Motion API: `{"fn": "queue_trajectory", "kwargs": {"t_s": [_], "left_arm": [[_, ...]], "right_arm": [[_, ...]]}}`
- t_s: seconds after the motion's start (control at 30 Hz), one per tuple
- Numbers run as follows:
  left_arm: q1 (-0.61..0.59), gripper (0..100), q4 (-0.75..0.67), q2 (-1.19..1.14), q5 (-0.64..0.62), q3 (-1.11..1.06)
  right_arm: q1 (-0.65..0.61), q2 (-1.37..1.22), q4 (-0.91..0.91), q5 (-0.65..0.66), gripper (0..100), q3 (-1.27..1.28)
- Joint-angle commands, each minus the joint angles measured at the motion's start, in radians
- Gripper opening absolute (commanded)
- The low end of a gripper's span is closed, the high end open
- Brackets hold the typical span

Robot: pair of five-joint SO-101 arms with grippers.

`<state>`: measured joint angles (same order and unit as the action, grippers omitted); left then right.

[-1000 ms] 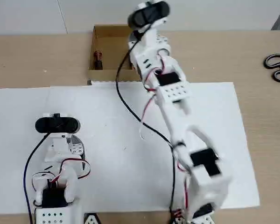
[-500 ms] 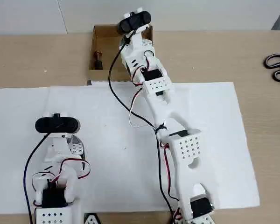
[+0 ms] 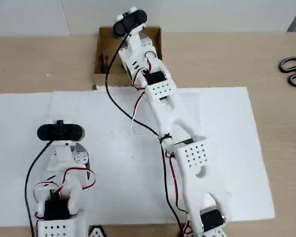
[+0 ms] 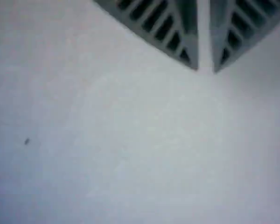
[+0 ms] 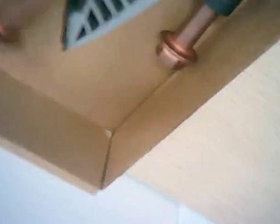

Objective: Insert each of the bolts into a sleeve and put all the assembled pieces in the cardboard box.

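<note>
Now hanging the right gripper [image 3: 131, 43] over the cardboard box [image 3: 108, 79] at the far edge of the table [image 3: 227, 59], with the right arm stretching across the white paper [image 3: 222, 113] from the near side. Showing, in the right wrist view, a copper bolt [image 5: 179, 45] with a flanged head, tilting over the box floor close to an inner corner, its upper end disappearing into a dark sleeve [image 5: 221, 4] at the picture's edge. Not revealing whether that claw is pinching the piece or standing spread: cannot tell. Also housing an assembled piece [image 3: 103, 61] inside the box, just beside its left wall in the high view.

Resting the left arm folded at the near left, over the paper, with the left gripper [image 4: 204, 69] pointing down at the sheet. Pressing its two ribbed tips together, with just a thin slit showing between them and plain white paper beneath. Showing a small dark speck [image 4: 26, 141] on that sheet. Leaving scissors [image 3: 292, 71] lying on the bare tabletop at the far right, off the paper and well apart from the box.
</note>
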<state>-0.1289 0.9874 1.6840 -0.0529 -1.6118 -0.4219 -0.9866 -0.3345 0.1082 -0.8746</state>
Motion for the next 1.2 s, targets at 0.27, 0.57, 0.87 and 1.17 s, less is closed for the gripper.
{"fn": "queue_trajectory", "kwargs": {"t_s": [0.27,0.57,0.87,1.17], "left_arm": [[0.003,1,-0.021,0.011,0.006,0.002],[0.003,1,-0.021,0.011,0.006,0.002],[0.003,1,-0.021,0.011,0.006,0.002],[0.003,1,-0.021,0.011,0.006,0.002]], "right_arm": [[0.001,0.045,-0.012,0.012,12.1,-0.055],[0.025,0.148,-0.163,0.009,0.2,-0.055],[0.064,0.331,-0.363,0.008,0.3,-0.055],[0.068,0.549,-0.680,0.006,0.6,-0.052]]}}
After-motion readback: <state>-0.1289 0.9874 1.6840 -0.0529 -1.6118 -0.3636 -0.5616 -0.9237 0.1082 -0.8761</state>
